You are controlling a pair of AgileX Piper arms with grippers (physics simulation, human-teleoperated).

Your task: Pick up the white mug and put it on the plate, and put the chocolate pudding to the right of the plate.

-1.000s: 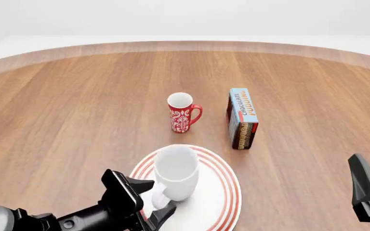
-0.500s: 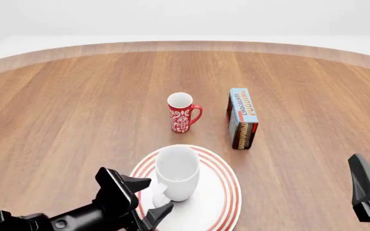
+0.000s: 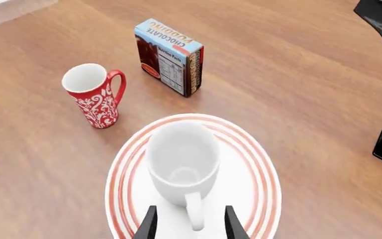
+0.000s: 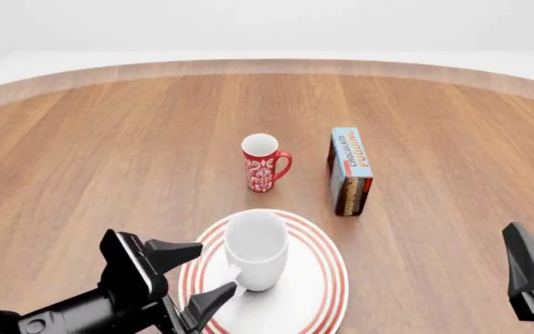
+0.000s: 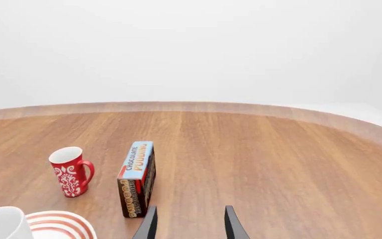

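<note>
White ceramic already stands on the target: the white mug (image 4: 256, 248) sits upright on the plate (image 4: 325, 280), roughly at its middle, handle turned toward the arms' side of the desk (image 4: 109, 153). Judged from that, the first half of the task looks done.

The left gripper (image 4: 185, 275) is just beside the plate's near-left rim, jaws spread apart and holding nothing. In the left wrist view the two fingertips (image 3: 148, 225) flank the mug's handle without touching it, so the mug is free.

What is left is the chocolate pudding (image 4: 350, 171). It stands on the desk beyond the plate and a little to its right, next to the red mug (image 4: 263, 163), which is straight beyond the plate. The carton is apart from the plate and nothing grips it; it must still come nearer, to the bare desk at the plate's right side.

The right gripper (image 5: 187, 223) waits well to the right of the plate, jaws parted and empty, the carton ahead of it and somewhat off to one side.
</note>
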